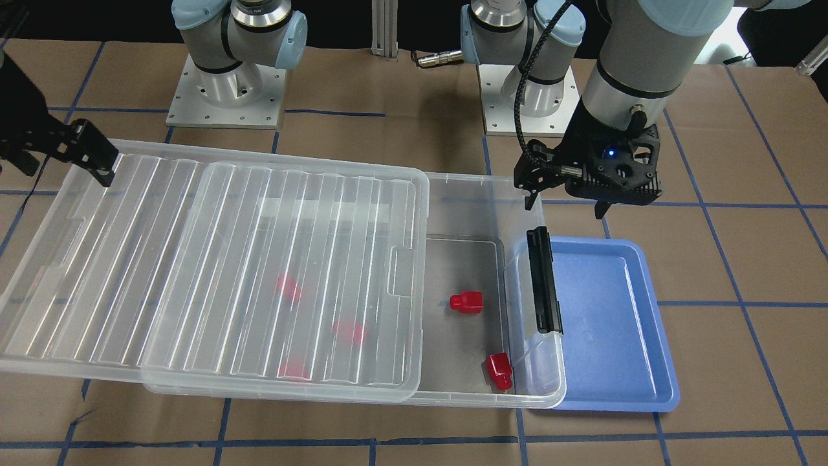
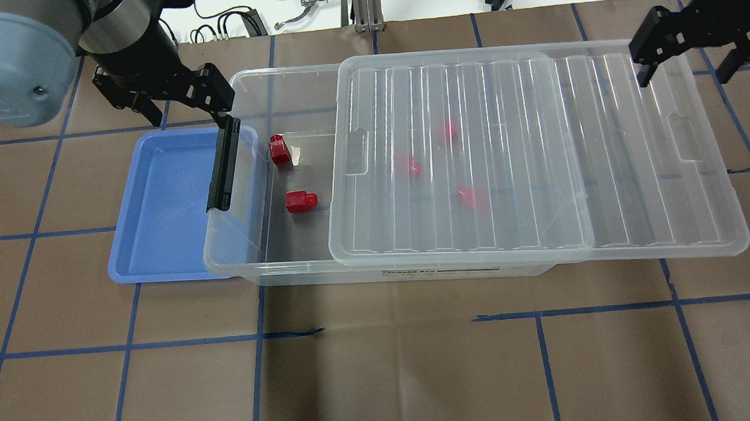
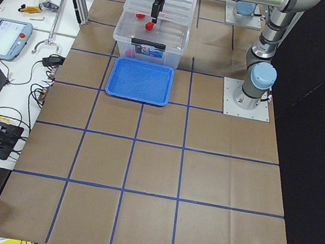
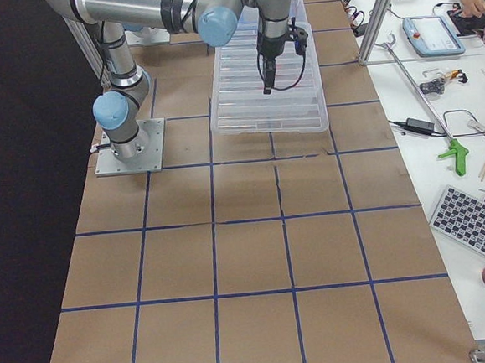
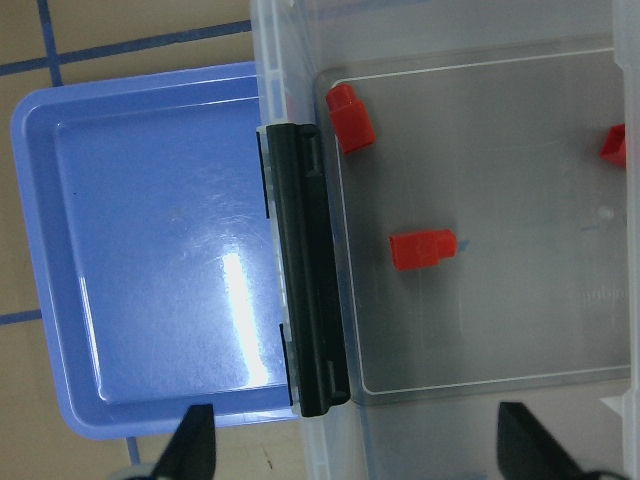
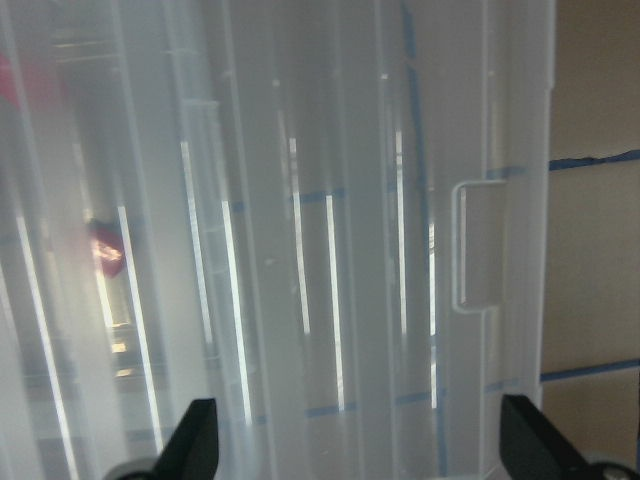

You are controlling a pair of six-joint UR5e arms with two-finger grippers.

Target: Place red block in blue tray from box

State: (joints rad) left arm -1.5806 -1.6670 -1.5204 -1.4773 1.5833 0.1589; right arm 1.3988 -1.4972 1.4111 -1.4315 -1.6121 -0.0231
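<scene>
Lid (image 2: 507, 165) offset, box (image 2: 275, 275) uncovered at latch end. Red block (image 2: 301, 201) on box floor, not yet grasped. Blue tray (image 2: 159, 247) has no blocks. Left gripper (image 2: 185, 114) hovers above box, jaws apart, empty. Right gripper (image 2: 685, 69) over lid, jaws apart. Pick and place both left.

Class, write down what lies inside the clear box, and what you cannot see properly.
Two red blocks lie in the uncovered end of the box, near the black latch. Three more red shapes show blurred through the lid; their exact form is hidden.
</scene>
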